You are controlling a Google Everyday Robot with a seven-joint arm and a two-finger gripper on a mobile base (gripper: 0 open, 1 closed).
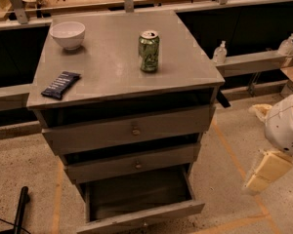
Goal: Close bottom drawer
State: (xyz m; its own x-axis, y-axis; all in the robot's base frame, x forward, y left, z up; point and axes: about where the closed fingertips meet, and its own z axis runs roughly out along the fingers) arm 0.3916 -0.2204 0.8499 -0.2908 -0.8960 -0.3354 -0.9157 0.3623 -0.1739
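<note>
Bottom drawer (139, 199) stands pulled out at the foot of the grey cabinet (122, 77), dark interior exposed. The gripper (266, 172) hangs well apart at lower right; its claw is spread wide. Likely the approach step: next, meet the front panel and push straight in.
</note>
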